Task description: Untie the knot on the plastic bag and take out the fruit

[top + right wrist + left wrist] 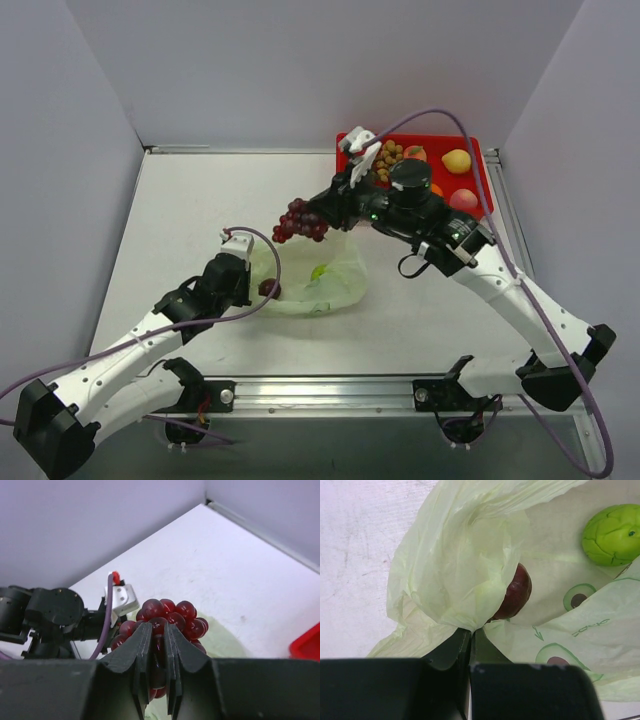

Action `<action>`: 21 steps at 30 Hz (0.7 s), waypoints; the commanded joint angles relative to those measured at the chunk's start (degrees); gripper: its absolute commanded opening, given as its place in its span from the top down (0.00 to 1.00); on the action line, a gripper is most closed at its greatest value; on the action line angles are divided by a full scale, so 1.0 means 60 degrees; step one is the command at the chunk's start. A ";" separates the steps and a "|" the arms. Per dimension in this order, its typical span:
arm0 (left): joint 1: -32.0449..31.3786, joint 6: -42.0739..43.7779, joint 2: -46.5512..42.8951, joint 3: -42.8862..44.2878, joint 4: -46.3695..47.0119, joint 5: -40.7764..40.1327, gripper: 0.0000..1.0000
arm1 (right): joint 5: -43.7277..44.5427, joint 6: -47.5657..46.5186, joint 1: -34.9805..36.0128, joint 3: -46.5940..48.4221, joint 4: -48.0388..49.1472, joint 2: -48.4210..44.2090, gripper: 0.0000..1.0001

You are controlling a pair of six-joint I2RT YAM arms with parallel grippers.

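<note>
The pale green plastic bag lies open in the middle of the table; no knot shows. My left gripper is shut on a fold of the plastic bag at its left edge. Inside lie a dark red-brown fruit and a green fruit, which also show from above as the brown piece and the green piece. My right gripper is shut on the dark purple grape bunch, held in the air above the bag's far edge. From above the grape bunch hangs beside the right gripper.
A red tray stands at the back right with a tan longan cluster, a yellow fruit, and pink and orange pieces. The right arm stretches over the tray's front. White walls enclose the table on three sides.
</note>
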 commanded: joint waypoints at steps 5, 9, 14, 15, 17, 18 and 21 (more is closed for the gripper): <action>0.0187 -0.0038 0.0002 0.0271 0.0341 0.0241 1.00 | -0.0316 0.0020 -0.2279 0.0705 0.0208 -0.0244 1.00; 0.0216 -0.0038 -0.0012 0.0271 0.0341 0.0256 1.00 | -0.0081 -0.0316 -0.3745 0.0968 0.0237 0.0442 1.00; 0.0260 -0.0053 0.0046 0.0271 0.0341 0.0344 1.00 | 0.0621 -0.0829 -0.5647 0.1481 0.0515 0.1805 1.00; 0.0261 -0.0053 0.0046 0.0271 0.0356 0.0373 1.00 | 0.0666 -0.0888 -0.5898 0.1612 0.0646 0.2344 1.00; 0.0290 -0.0024 0.0090 0.0285 0.0356 0.0359 1.00 | 0.0564 -0.0859 -0.6599 0.2022 0.0823 0.2918 1.00; 0.0290 -0.0024 0.0105 0.0285 0.0370 0.0359 1.00 | 0.0579 -0.0873 -0.6763 0.2198 0.0867 0.3515 1.00; 0.0334 -0.0009 0.0178 0.0285 0.0356 0.0329 1.00 | 0.0841 -0.1078 -0.7247 0.2974 0.0824 0.4673 1.00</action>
